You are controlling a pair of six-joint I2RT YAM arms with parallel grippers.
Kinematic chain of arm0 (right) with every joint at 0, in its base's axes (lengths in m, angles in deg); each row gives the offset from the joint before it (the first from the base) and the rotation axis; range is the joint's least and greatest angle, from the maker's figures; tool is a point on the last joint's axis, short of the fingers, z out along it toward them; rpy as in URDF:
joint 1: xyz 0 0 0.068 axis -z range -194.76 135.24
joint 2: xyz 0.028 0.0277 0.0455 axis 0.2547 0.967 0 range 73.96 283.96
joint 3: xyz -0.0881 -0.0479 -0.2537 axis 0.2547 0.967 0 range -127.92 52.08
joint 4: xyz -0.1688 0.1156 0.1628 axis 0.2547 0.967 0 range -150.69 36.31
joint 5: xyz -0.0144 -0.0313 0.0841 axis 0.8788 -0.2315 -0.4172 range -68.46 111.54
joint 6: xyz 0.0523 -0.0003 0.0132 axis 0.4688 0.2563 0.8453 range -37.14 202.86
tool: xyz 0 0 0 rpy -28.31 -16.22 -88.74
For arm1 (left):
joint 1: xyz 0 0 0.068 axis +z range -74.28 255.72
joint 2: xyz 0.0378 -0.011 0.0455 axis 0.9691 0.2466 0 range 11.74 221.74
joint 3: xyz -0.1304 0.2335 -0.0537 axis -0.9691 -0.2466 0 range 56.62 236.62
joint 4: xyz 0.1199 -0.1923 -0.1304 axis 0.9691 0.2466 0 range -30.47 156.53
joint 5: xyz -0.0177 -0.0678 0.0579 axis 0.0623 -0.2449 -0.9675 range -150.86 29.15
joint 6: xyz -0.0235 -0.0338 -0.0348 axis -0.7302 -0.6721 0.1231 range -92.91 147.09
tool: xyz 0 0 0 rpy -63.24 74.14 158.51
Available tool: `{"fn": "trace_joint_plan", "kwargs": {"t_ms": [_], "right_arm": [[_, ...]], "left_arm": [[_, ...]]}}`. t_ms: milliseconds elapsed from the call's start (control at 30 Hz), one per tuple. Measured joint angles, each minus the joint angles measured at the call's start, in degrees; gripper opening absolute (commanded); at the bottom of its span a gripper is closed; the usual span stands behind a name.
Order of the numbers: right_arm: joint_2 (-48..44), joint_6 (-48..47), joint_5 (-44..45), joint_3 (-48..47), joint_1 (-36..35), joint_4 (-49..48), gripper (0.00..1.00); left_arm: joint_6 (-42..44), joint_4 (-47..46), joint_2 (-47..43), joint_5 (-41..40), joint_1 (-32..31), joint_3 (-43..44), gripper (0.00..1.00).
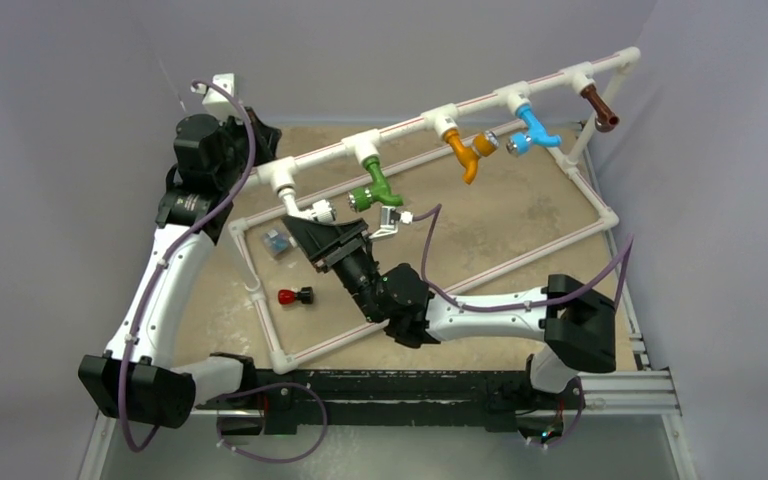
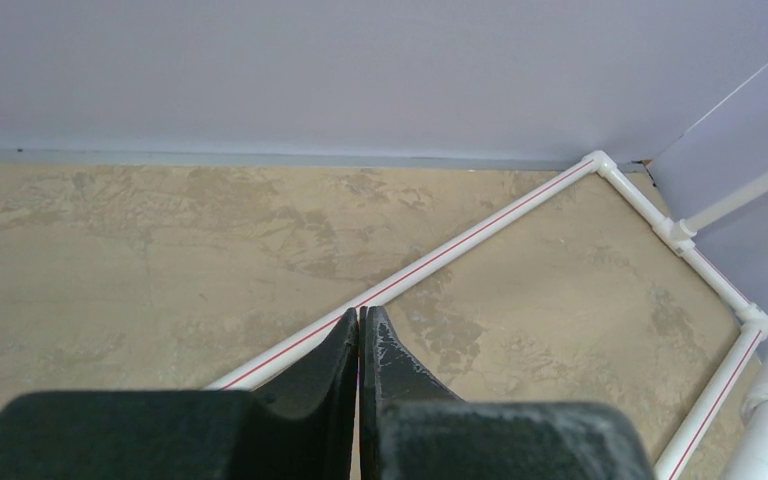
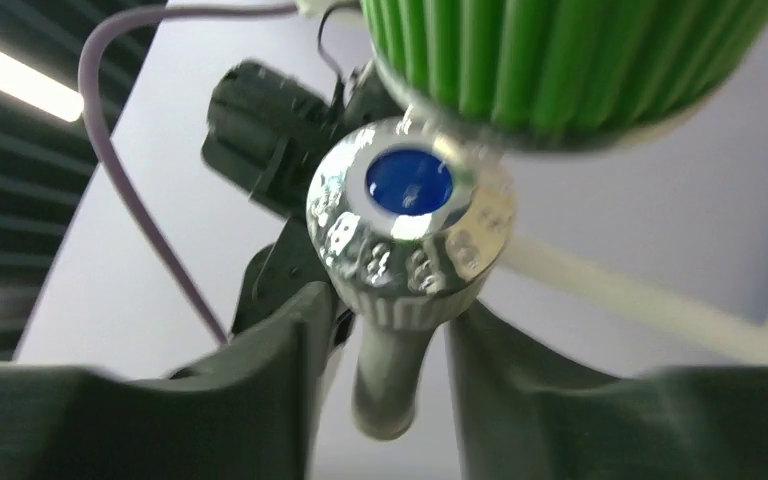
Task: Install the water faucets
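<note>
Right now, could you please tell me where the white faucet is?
In the top view, the white faucet hangs at the leftmost tee of the raised pipe, left of the green faucet, between the right hand's open fingers.

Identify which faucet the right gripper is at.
The white faucet, leftmost on the rail beside the green faucet; the right gripper straddles its silvery knob.

place: robotics lab cell | cues: plain grey walls [image 1: 380,50], white pipe frame [image 1: 560,245], metal base rail [image 1: 620,392]
</note>
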Motion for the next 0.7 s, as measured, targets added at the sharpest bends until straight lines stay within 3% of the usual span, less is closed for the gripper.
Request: {"fn": "trace_joint_plan", "kwargs": {"t_ms": [100,267,533,700], "right_arm": [[0.13,2.6,-4.63,0.0,-0.02,0.09,0.72],[-4.02,0.26,-8.28,2.6,-0.35,3.56,0.85],[-13.84,-10.71,-8.85,6.19,-0.31,15.43,0.89],[-20.02,-25.81,-12.09,7.15,-0.17,23.15,0.86]], "left_arm": [[-0.02,0.42,-0.09,0.39,-0.2,-0.02,0.0],[-0.02,0.72,-0.17,0.83,-0.2,-0.02,0.0],[-0.02,0.76,-0.2,1.01,-0.2,-0.02,0.0],[-0.02,0.76,-0.17,1.01,-0.2,-0.02,0.0]]}}
